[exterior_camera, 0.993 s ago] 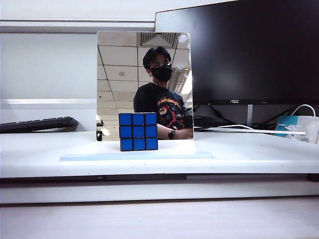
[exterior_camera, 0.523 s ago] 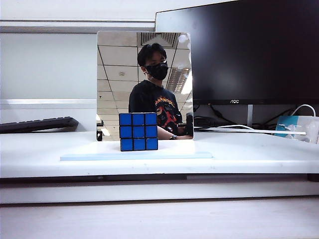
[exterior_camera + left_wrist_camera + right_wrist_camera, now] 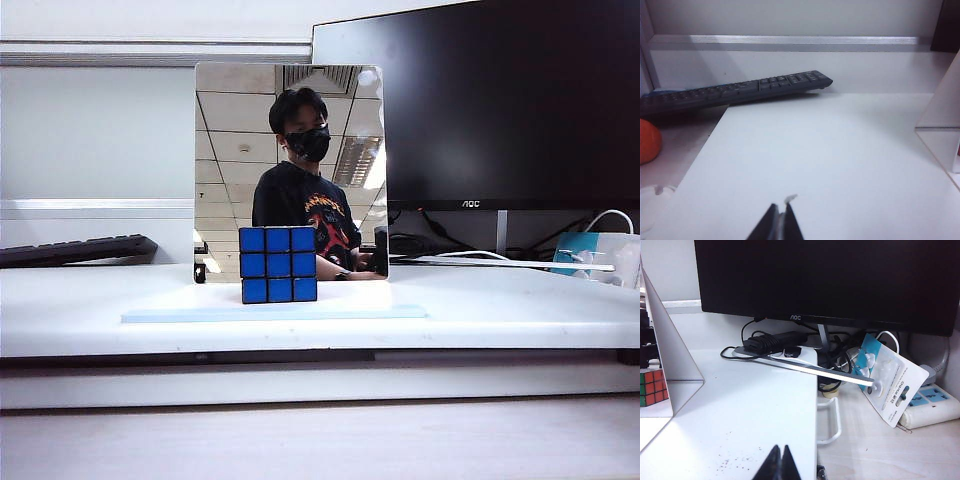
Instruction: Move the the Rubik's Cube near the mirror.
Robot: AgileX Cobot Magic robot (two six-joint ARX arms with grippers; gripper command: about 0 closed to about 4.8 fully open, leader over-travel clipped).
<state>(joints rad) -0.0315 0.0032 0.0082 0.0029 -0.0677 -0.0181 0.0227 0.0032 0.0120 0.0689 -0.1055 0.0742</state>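
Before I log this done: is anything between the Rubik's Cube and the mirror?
Nothing shows in the exterior view: the Rubik's Cube stands on the base plate directly before the mirror; any gap behind it is hidden.

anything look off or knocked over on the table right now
Nothing stands out. The Rubik's Cube sits square and upright on the mirror base, blue face forward. Both hands, left and right, are shut and away from it.

Closed left gripper (image 3: 782,220) above white table (image 3: 815,150), keyboard (image 3: 735,90) behind.
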